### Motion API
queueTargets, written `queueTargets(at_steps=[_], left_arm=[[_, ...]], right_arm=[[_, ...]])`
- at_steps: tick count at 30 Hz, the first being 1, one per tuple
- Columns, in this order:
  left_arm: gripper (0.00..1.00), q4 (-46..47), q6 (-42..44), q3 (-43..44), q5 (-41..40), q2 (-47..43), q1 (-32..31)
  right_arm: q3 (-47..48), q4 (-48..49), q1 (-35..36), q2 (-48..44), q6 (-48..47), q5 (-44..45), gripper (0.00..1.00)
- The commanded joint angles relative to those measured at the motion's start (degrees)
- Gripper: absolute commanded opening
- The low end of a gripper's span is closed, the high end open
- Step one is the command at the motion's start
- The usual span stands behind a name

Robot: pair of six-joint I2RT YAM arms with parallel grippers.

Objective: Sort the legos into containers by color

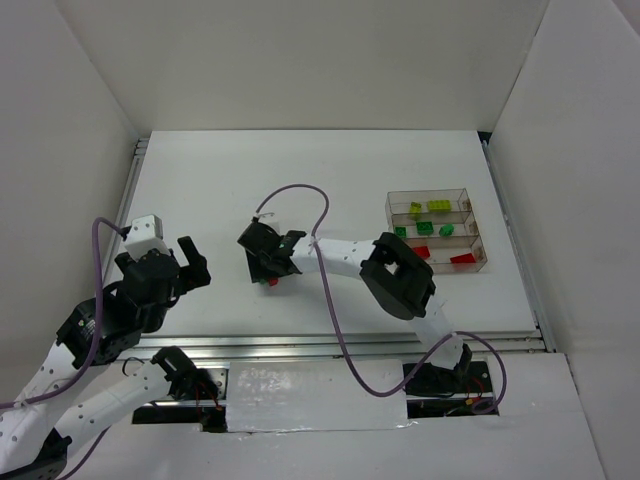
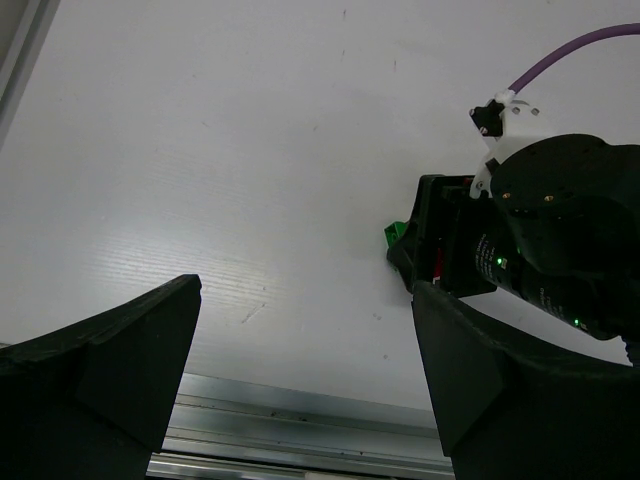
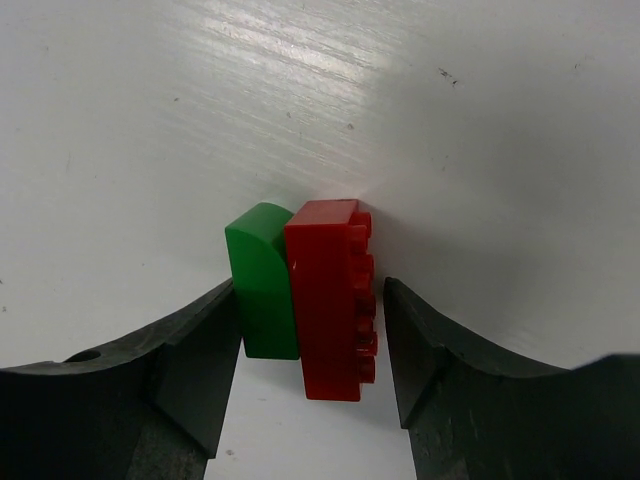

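A dark green brick (image 3: 262, 290) and a red brick (image 3: 333, 295) lie side by side on the white table, touching. My right gripper (image 3: 310, 340) is open and straddles the pair: its left finger touches the green brick, and its right finger is a small gap from the red one. From above, the right gripper (image 1: 268, 262) covers the pair, with only bits of green and red (image 1: 272, 283) showing. The clear trays (image 1: 478, 232) stand at the right with yellow-green (image 1: 438, 206), green (image 1: 425, 228) and red (image 1: 462, 259) bricks in separate trays. My left gripper (image 1: 187, 265) is open and empty, left of the pair.
White walls close in the table on the left, back and right. A metal rail (image 2: 300, 420) runs along the near edge. In the left wrist view the right gripper's body (image 2: 560, 230) stands over the green brick (image 2: 395, 235). A purple cable (image 1: 300, 190) loops over the middle.
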Motion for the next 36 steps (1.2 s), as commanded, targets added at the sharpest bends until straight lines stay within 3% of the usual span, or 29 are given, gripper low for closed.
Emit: queueTargets(at_steps=[1,3,4,6,7,11,12,15,20,23,32,36], left_arm=[[1.00,1.5,0.4,0.0,-0.4,-0.2,0.1],[0.99,1.4,0.4,0.0,-0.4,-0.1,0.2],[1.00,1.3,0.3,0.0,-0.4,-0.1,0.2],[0.99,1.2,0.1,0.2,-0.4,0.1,0.2],[1.00,1.0,-0.1,0.3,-0.3,0.2,0.1],[1.00,0.4,-3.8,3.0,6.5,0.2,0.2],[0.99,2.1,-4.0,2.5,10.0,-0.3,0.1],[0.99,14.8,-5.9,-3.0,24.3,-3.3,0.2],[0.99,33.9,-10.7,-11.4,40.3,1.7,0.0],[0.98,39.4,-11.7,-11.9,48.5,7.3,-0.2],[0.95,48.1,-14.7,-15.6,53.2,10.1,-1.8],[0.88,50.3,-15.4,-16.7,53.7,11.0,-2.4]], right_arm=[[0.5,-0.3,0.5,0.0,-0.8,-1.1,0.65],[-0.5,0.3,0.6,-0.7,-0.8,-0.8,0.62],[-1.6,0.9,0.5,-1.7,-1.0,-0.1,0.56],[-6.0,5.1,0.7,-4.0,-1.8,-0.5,0.28],[-8.3,7.3,0.7,-7.8,-2.8,-0.7,0.02],[-27.9,25.9,1.6,-23.8,-7.4,-2.8,0.00],[-35.6,33.7,1.6,-27.3,-8.5,-4.0,0.00],[-46.2,42.4,2.2,-38.6,-11.5,-9.5,0.00],[-53.3,43.0,5.2,-52.2,-12.6,-7.8,0.00],[-57.8,42.8,6.3,-58.9,-12.3,-5.9,0.00],[-60.1,38.9,7.5,-69.4,-13.6,-1.2,0.00],[-59.9,39.4,7.5,-70.4,-13.7,-0.8,0.00]])
